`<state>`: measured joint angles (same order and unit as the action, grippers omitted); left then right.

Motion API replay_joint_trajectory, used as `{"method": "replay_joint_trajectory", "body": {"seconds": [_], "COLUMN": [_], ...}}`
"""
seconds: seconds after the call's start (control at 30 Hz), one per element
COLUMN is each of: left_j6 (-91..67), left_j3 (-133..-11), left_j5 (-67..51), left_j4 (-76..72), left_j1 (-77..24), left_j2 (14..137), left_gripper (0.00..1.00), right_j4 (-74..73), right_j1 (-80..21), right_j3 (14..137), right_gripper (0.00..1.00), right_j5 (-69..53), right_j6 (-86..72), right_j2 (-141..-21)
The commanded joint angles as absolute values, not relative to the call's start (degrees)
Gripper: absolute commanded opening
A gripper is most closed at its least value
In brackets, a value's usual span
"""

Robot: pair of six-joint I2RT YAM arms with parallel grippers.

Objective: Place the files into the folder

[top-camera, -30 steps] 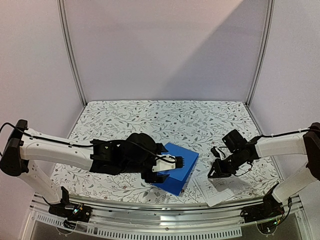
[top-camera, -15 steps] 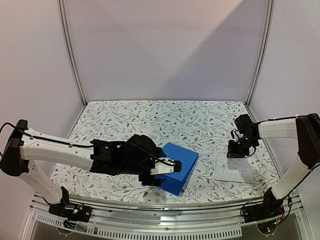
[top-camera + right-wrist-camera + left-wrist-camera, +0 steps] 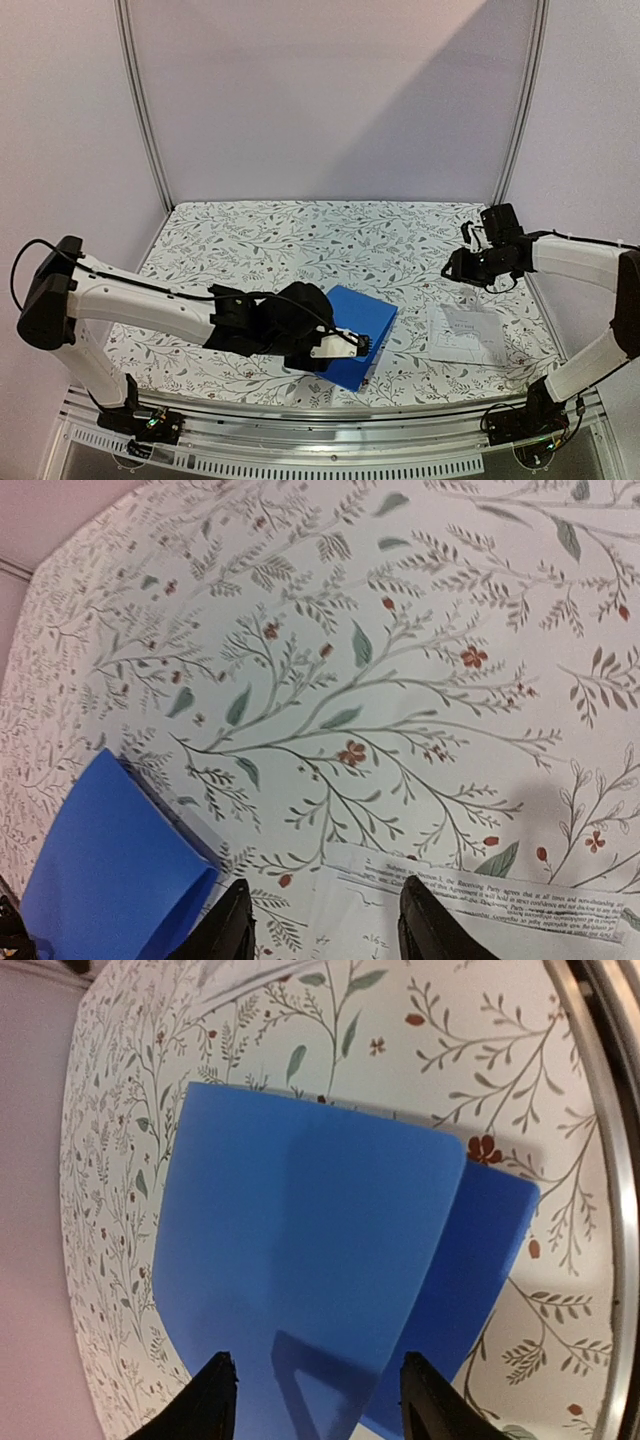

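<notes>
The left jaws stand apart, clamping nothing. The folder [image 3: 358, 330] lies right ahead of their tips, its cover skewed off the lower leaf. The right jaws, also apart and empty, hang above the counter [image 3: 300, 240], with the files [image 3: 470, 332] lying flat close under their tips. Closing on the thin cover edge may shove the folder instead of lifting it. A pinch could also crumple the flat sheet.

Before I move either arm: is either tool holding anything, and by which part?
Nothing held. The left tool stands open over the blue folder; the right tool is open above the table, the printed sheet lying flat.
</notes>
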<state>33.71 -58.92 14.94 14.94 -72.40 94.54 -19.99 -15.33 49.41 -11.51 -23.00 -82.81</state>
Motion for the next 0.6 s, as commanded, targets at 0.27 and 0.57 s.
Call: {"method": "replay_joint_trajectory", "body": {"seconds": [0.27, 0.57], "left_j6": [37.4, 34.6], "left_j3": [-71.8, -83.2], "left_j5": [33.8, 37.6], "left_j4": [13.8, 22.1], "left_j1": [-74.2, -73.8], "left_j2": [102.1, 105.7], "left_gripper": [0.11, 0.00], "right_j4": [-10.9, -12.1], "right_j1": [-19.7, -22.6], "right_j3": [45.2, 48.0], "right_gripper": [0.50, 0.49], "right_j5": [-18.6, -18.7], "right_j6": [-24.9, -23.0], "right_j2": [-77.2, -76.7]}}
